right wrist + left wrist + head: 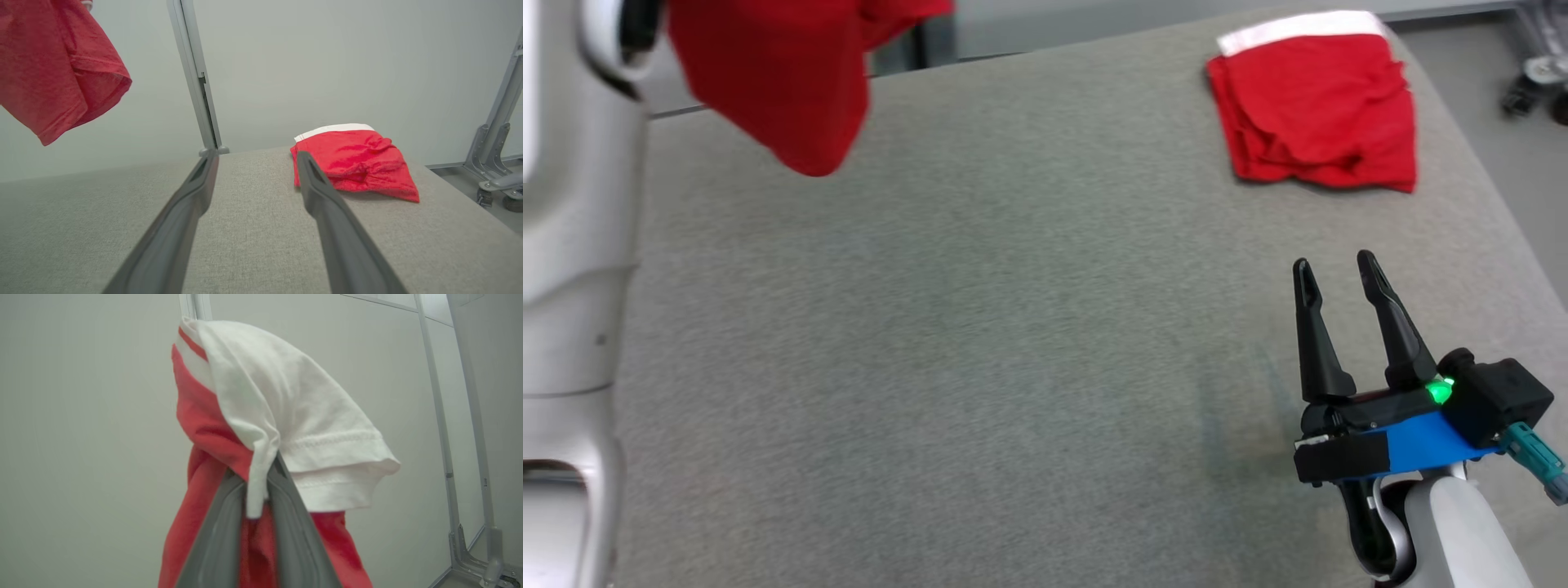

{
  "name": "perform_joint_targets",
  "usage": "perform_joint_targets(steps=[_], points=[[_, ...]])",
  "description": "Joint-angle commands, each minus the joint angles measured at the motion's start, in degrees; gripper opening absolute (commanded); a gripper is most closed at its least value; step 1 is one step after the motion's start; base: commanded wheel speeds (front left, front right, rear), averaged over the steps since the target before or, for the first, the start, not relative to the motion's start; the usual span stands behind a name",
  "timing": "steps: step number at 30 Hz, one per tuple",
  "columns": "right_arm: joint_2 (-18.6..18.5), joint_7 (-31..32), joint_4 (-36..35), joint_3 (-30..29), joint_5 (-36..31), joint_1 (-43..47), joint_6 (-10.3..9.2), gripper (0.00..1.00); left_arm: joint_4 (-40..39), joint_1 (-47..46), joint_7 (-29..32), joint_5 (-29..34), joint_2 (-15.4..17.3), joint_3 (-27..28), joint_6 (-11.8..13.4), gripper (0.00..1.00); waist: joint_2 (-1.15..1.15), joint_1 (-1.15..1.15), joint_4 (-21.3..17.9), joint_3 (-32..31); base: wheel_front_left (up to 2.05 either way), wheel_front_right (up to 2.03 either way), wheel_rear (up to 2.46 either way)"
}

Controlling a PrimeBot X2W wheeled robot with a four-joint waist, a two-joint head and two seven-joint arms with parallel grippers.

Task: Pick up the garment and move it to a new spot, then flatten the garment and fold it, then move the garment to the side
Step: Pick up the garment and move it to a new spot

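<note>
One garment [776, 73] hangs over the table [980, 343], far left, pinched in our left gripper [256, 473]; right gripper [1334, 263] fingers spread. Mid-carry: next we lower it onto open table, clear of the folded garment [1319, 114].

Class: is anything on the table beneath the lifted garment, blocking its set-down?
Nothing visible. The table below the lifted garment is bare; the folded garment and right gripper sit far right.

Bright, even light, faint soft shadows, wide-angle bending at wrist-view edges.
</note>
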Motion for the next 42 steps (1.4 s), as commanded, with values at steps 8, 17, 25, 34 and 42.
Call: perform_joint_targets(steps=[8, 17, 25, 34, 42], points=[[-0.1, -0.2, -0.5, 0.8, 1.5, -0.2, 0.03, 1.00, -1.7, 3.0, -0.6, -2.1, -4.2, -6.2, 0.0, 0.00, 0.00, 0.00, -4.4, -0.4, 0.00, 0.00, 0.00], [-0.1, -0.2, -0.4, 1.0, 1.6, 0.9, 0.03, 1.00, 2.6, 18.2, -3.8, -3.9, -4.8, -8.7, 0.5, 0.00, 0.00, 0.00, -3.4, -0.9, 0.00, 0.00, 0.00], [-0.1, -0.2, 0.6, 1.1, 0.8, 1.5, 0.03, 1.00, 6.9, 32.8, -6.7, -6.5, -4.6, -9.8, 1.3, 0.00, 0.00, 0.00, -1.2, -1.4, 0.00, 0.00, 0.00], [-0.1, -0.2, 2.2, 1.2, 0.4, 2.7, 0.03, 1.00, 7.8, 41.6, -9.4, -5.4, -5.5, -11.8, 3.1, 1.00, 0.00, 0.00, 1.0, -3.8, 0.00, 0.00, 0.00], [-0.1, -0.2, 2.8, -0.3, -1.1, 4.8, 0.03, 1.00, -4.1, 46.0, -10.1, -2.6, -3.8, -5.0, 7.3, 1.00, 0.00, 0.00, 4.9, -7.1, 0.00, 0.00, 0.00]])
